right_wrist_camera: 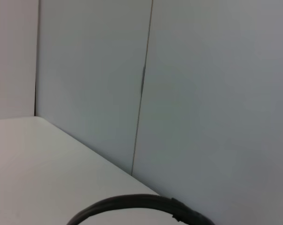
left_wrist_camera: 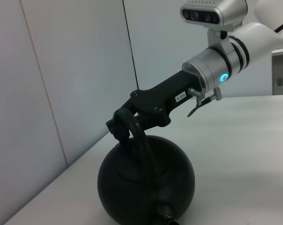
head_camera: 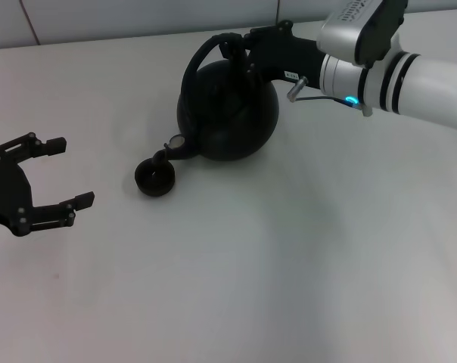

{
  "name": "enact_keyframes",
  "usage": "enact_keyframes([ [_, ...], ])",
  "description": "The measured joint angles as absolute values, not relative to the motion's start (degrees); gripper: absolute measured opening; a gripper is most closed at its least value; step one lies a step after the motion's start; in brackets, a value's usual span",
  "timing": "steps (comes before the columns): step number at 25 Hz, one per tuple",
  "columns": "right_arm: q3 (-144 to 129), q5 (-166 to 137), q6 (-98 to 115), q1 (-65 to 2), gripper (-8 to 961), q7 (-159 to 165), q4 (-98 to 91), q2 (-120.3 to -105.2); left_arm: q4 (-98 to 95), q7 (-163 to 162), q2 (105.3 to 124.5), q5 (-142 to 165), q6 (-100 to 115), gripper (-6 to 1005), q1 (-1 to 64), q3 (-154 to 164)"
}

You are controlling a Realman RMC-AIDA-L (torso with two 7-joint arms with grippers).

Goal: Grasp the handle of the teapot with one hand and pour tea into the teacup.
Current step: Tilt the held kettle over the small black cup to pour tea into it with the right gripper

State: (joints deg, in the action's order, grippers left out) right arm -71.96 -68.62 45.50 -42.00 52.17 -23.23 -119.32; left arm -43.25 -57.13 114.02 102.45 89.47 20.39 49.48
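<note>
The round matte black teapot (head_camera: 232, 117) leans toward its short spout (head_camera: 177, 147), whose tip hangs just over the far rim of the small dark teacup (head_camera: 154, 180) on the table. My right gripper (head_camera: 234, 50) reaches in from the right and is shut on the handle (head_camera: 198, 60) at the crown of the arch. From the left wrist view the same grip shows: the right gripper (left_wrist_camera: 124, 124) clamps the handle (left_wrist_camera: 140, 140) above the teapot (left_wrist_camera: 146, 185). The right wrist view holds only a curve of the handle (right_wrist_camera: 132, 204). My left gripper (head_camera: 71, 172) rests open at the table's left.
A white table (head_camera: 289, 265) stretches in front of and to the right of the pot. Pale wall panels (head_camera: 138, 19) stand close behind the teapot. The right arm's white forearm (head_camera: 410, 76) crosses the upper right.
</note>
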Motion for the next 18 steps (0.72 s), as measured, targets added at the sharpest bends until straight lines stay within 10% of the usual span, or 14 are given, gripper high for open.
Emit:
enact_keyframes([
  [18, -73.0, -68.7, 44.2, -41.6, 115, 51.8, -25.9, -119.41, -43.3, -57.1, 114.08, 102.5, 89.2, 863, 20.4, 49.5],
])
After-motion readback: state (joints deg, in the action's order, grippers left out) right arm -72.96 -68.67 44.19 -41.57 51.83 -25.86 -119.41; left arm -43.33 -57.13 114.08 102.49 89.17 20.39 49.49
